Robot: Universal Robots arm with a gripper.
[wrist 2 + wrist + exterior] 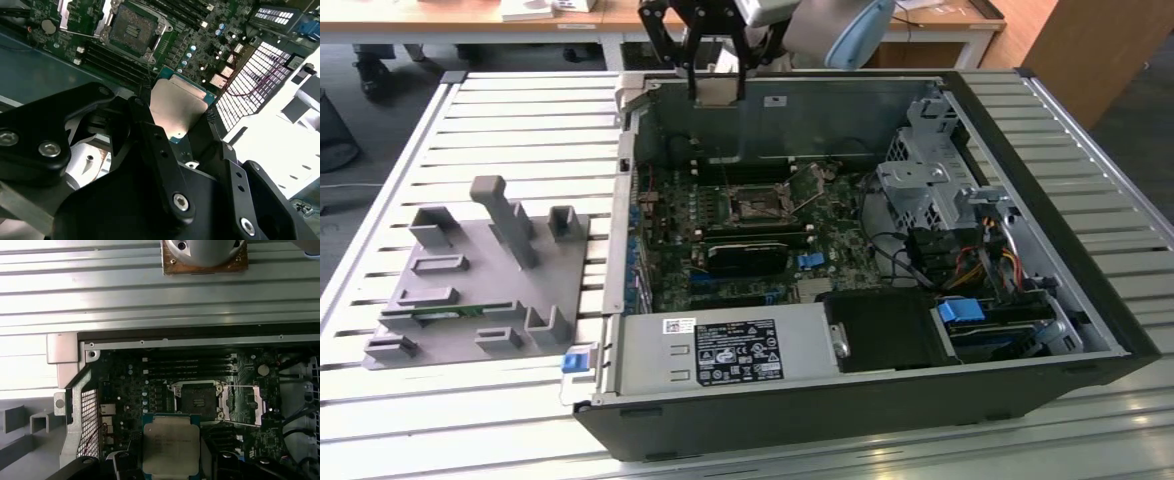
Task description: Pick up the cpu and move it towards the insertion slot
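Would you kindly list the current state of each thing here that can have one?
cpu: held off the board, clamped by the gripper, silvery top showing.
gripper: shut on the cpu, above the open computer case.
insertion slot: empty, its metal bracket swung open to one side.
computer case: side panel off, board exposed.

power supply label printed, cpu faintly marked, perhaps unreadable
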